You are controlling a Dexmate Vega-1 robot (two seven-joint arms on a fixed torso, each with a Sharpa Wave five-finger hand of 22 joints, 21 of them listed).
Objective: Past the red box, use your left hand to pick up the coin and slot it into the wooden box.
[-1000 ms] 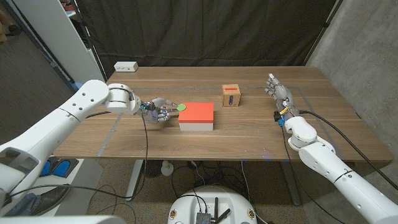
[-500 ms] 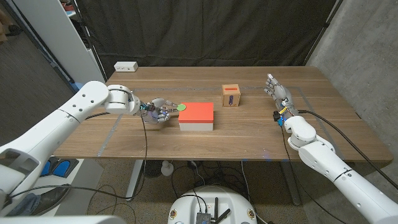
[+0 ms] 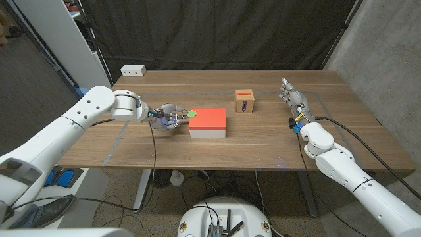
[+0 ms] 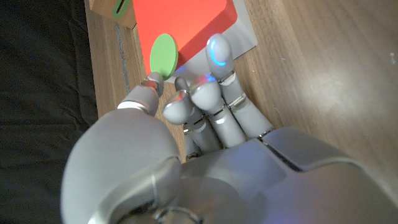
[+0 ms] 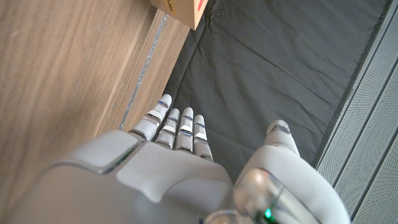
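Observation:
A flat green coin [image 3: 192,114] [image 4: 163,54] hangs at the left end of the red box [image 3: 208,119] [image 4: 186,25]. My left hand [image 3: 167,118] [image 4: 186,143] pinches its edge between thumb and fingertip, and the other fingers are curled beside it. Further back and to the right, past the red box, stands the small wooden box [image 3: 245,101] [image 4: 112,7]. At the table's right side my right hand [image 3: 294,97] [image 5: 186,162] points forward, held level, with straight fingers, holding nothing.
The red box has a pale grey side [image 3: 208,133] facing me. A white block [image 3: 133,70] lies at the table's [image 3: 217,151] back left corner. A dark curtain hangs behind the table. A corner of the wooden box [image 5: 183,9] appears in the right wrist view.

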